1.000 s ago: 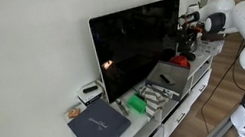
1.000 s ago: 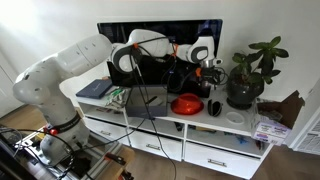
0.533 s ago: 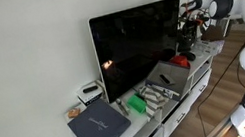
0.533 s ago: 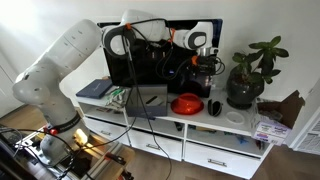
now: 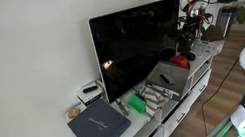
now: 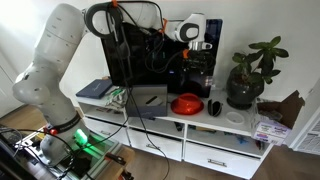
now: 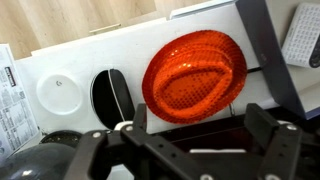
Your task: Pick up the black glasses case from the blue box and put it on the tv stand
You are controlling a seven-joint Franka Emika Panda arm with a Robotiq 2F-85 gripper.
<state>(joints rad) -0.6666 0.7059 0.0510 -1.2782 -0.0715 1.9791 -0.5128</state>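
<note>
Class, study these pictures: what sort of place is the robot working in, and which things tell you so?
Most likely a home living room: a large flat-screen TV stands on a long white tv stand with drawer fronts, and a potted plant sits on it beside the screen.

TV, blue box, plant atop tv stand

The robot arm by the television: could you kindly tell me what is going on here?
The robot's tool hangs open and empty above the long white tv stand. The small black oblong glasses case lies on the stand's top, beside a ribbed red-orange dome-shaped object and apart from the tool. The placing looks done.
</note>
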